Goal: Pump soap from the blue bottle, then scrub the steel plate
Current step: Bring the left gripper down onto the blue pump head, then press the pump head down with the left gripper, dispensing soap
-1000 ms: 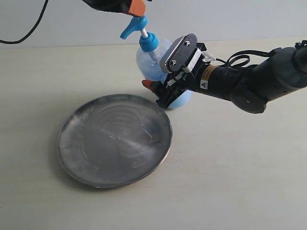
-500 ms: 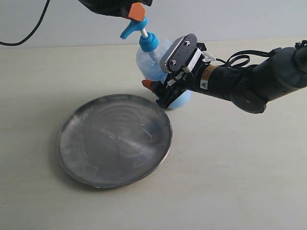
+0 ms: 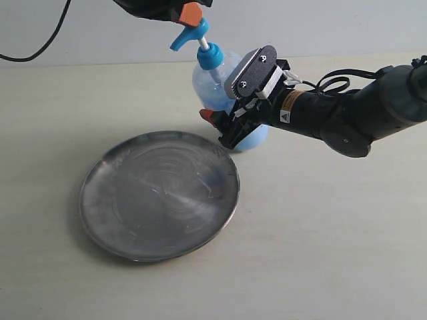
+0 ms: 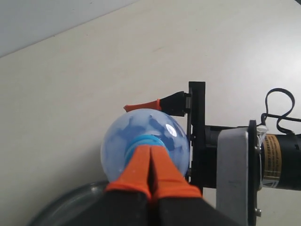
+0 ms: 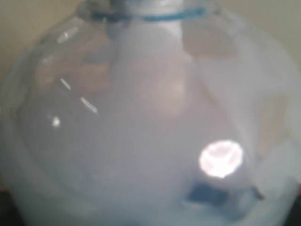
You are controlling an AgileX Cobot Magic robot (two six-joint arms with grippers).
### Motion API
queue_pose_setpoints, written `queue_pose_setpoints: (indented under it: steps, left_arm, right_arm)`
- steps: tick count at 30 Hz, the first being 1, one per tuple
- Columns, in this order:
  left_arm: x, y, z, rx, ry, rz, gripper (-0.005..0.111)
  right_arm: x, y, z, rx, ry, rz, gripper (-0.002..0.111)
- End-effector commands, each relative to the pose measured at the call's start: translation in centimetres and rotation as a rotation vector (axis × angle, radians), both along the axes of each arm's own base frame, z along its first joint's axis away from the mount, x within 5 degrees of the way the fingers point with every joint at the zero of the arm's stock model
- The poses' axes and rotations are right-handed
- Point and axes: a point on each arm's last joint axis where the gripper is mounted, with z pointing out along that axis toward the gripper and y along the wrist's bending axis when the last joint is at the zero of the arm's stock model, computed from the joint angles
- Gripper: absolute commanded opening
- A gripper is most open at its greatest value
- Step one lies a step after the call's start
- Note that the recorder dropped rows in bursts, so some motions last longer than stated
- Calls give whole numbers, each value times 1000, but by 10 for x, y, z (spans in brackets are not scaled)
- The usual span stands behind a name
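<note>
The right pincer point(image 3: 223, 127) grasps the blue bottle point(image 3: 212, 81), tilted just behind the steel plate point(image 3: 153, 200). The clenched left pincer point(image 4: 151, 157) sits atop the pump head point(image 3: 188, 35) and should press straight down the stem, with the nozzle aimed over the plate.

pale beige tabletop point(image 3: 333, 253), plain grey wall point(image 3: 320, 27) behind it, thin black cable point(image 3: 47, 38) curving across the wall
</note>
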Motion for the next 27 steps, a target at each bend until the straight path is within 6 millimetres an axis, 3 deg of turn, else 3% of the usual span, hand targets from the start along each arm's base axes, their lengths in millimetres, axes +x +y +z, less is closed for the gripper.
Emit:
queue_pose_setpoints:
  steps: [1, 27]
  left_arm:
    - [-1, -4, -15, 46, 56, -28, 0]
    - [-7, -4, -18, 54, 125, -67, 0]
  right_arm:
    - [0, 6, 14, 33, -83, 60, 0]
    - [-3, 9, 16, 89, -55, 90, 0]
